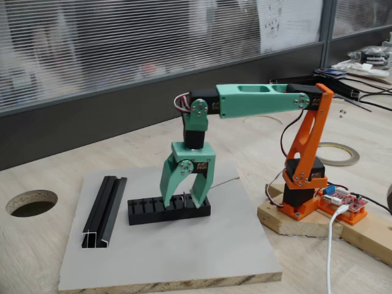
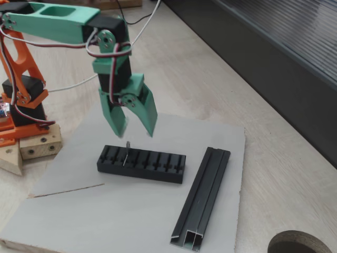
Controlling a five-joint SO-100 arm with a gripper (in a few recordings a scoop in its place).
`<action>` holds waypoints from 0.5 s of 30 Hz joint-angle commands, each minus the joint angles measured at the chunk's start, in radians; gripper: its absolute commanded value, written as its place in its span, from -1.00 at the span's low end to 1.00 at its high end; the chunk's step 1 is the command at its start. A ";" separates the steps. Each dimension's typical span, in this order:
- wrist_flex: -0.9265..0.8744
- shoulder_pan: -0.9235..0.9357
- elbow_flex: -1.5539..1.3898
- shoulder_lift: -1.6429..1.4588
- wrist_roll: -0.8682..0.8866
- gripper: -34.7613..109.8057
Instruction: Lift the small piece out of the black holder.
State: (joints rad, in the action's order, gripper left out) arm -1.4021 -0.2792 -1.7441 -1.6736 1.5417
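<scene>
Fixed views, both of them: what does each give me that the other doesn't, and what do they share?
A fixed view from above gives the small piece standing up in a slot near the left end of the black holder, just below the open gripper. A fixed view from the side gives a tape roll behind the arm and a thin crack in the board. Both fixed views share holder, gripper, black rail and table hole.

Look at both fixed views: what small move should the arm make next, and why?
Probably lower the open hand straight down a little. The small piece stands upright in a slot near one end of the black holder, and the green fingers hang apart just above it, not yet around it. Only after that should the hand close.
</scene>
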 commanded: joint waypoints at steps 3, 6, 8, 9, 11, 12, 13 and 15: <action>0.011 -0.006 -0.003 0.006 -0.012 0.15; 0.012 -0.005 -0.009 0.008 -0.014 0.15; 0.014 -0.003 -0.014 0.008 -0.023 0.15; 0.015 -0.002 -0.014 0.009 -0.025 0.15; 0.015 0.023 -0.015 0.009 -0.026 0.15; 0.015 0.046 -0.015 0.009 -0.026 0.15; 0.015 0.071 -0.015 0.009 -0.026 0.15; 0.015 0.100 -0.015 0.009 -0.026 0.15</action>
State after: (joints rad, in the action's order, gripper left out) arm -1.3898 -0.2025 -1.7441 -1.6536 1.5110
